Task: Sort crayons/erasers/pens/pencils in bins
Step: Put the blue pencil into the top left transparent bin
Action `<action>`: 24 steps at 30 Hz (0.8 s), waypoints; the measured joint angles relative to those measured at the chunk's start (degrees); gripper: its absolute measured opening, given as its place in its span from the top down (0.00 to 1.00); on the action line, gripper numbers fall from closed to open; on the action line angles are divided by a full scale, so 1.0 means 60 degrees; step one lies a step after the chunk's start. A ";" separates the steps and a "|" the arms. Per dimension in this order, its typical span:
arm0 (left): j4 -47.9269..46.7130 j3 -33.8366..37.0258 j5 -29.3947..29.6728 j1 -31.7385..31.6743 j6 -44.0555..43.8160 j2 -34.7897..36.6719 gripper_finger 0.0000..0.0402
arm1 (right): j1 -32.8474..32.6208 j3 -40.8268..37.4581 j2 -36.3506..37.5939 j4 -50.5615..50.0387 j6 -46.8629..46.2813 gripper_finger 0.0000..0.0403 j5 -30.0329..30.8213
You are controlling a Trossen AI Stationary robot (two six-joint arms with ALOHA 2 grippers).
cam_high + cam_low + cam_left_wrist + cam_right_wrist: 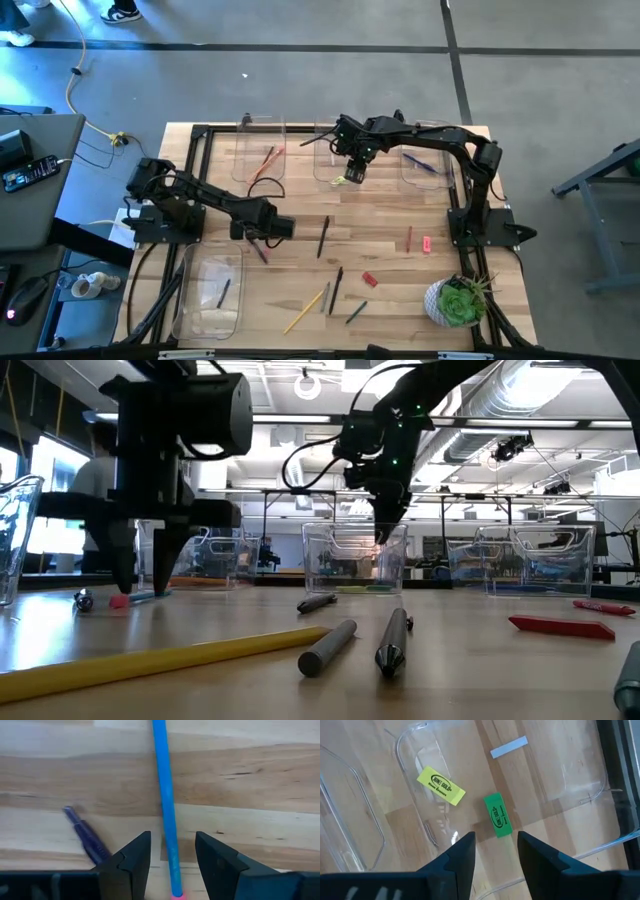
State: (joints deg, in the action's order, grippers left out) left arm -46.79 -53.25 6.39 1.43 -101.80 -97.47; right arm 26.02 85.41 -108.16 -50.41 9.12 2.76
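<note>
While the left end effector hangs low over the left centre of the desk, its fingers stand spread on either side of a blue pencil that lies flat on the wood, with nothing pinched; a purple pen lies just beside it. The right end effector sits above the middle bin at the upper centre of the frame, fingers spread and empty. Under it, on the bin's floor, lie a green eraser and a yellow eraser, apart from each other. The bin at upper left holds orange pencils, the one at upper right a dark pen, and the long bin at lower left a dark stick. Loose on the desk toward the lower centre and right lie a yellow pencil, dark pens, a red crayon and a pink eraser. A potted plant stands at lower right.
</note>
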 joint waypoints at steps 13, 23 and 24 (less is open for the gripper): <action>0.0897 0.0561 0.0129 -0.0070 -0.0286 0.0051 0.82 | 0.0466 0.0004 0.0978 -0.0090 0.0785 0.65 0.0000; 0.1064 0.0568 0.0467 -0.0042 -0.0689 0.0033 0.98 | 0.0743 0.0004 0.1399 -0.0095 0.1059 0.65 -0.0041; 0.1084 0.0568 0.0478 -0.0029 -0.0733 0.0029 0.98 | 0.0743 0.0004 0.1399 -0.0102 0.1118 0.65 -0.0043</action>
State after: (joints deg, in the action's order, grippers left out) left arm -40.29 -49.84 9.26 1.26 -106.19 -97.30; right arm 30.48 85.43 -99.77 -51.02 15.83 2.51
